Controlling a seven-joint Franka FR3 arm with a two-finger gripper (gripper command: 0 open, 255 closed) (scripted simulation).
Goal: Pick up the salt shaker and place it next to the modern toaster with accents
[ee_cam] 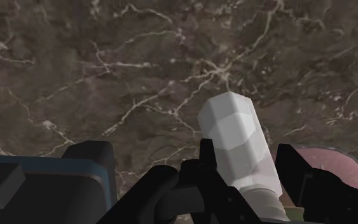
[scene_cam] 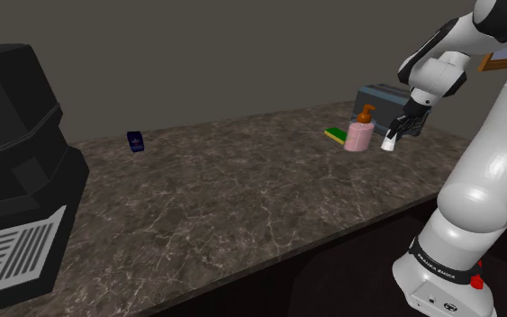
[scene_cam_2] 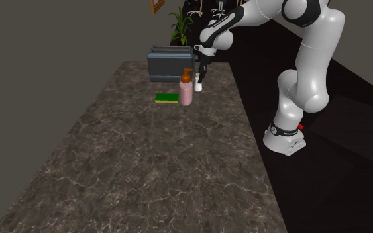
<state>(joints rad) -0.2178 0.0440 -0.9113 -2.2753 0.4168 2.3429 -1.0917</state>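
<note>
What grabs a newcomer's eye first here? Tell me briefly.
The white arm stretches over the dark veined counter, its pincer clasping a white shaker beside the pink soap bottle and grey toaster. Next comes the bulky black appliance at the shoulder view's left edge.

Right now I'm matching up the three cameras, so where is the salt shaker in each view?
Shoulder view: salt shaker at the right, just right of the pink soap dispenser, before the toaster.
Second exterior view: salt shaker at upper middle, right of the soap dispenser.
Wrist view: salt shaker clasped between the black fingers.
Shared landmark: the soap dispenser beside it.
</note>
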